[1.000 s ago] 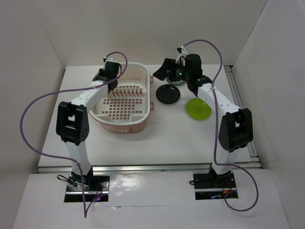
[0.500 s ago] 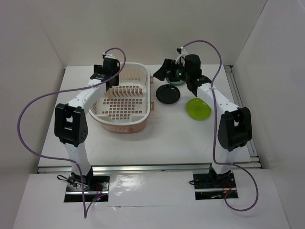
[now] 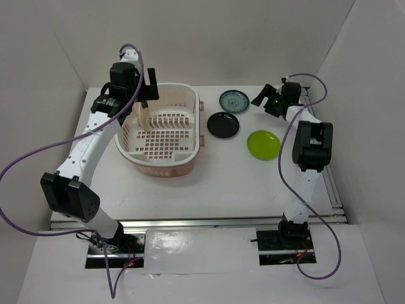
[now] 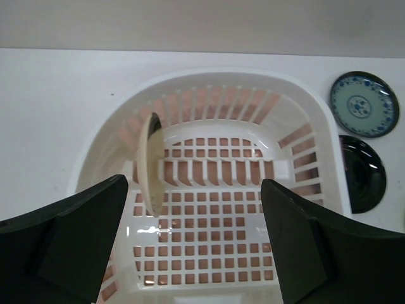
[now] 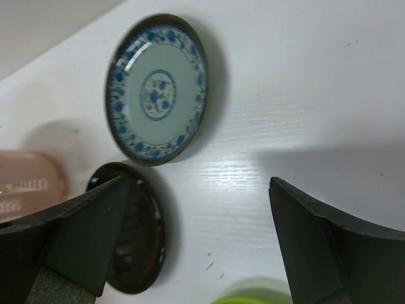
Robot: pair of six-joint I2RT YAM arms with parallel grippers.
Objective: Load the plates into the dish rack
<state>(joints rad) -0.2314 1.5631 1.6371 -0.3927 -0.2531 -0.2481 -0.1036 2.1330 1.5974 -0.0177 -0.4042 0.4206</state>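
The left gripper [image 4: 193,190] hangs over the far left end of the large oval white-to-pink plastic dish rack [image 3: 190,161], its jaws spread wide and holding nothing. Below it and clear of both fingers, the small round cream plate [image 4: 150,161] stands on edge inside the rack, at the left end of the row of upright divider prongs [image 4: 215,171].

Just right of the rack, the small glossy black round plate [image 3: 223,125] lies flat on the white table [image 3: 215,183]. The blue-green patterned round plate [image 3: 233,100] lies flat just behind it. The lime green round plate [image 3: 264,144] lies further right of the rack, apart from the other two.

The right gripper [image 5: 197,190] hovers well right of the rack, beside the patterned plate, its jaws wide apart and empty.
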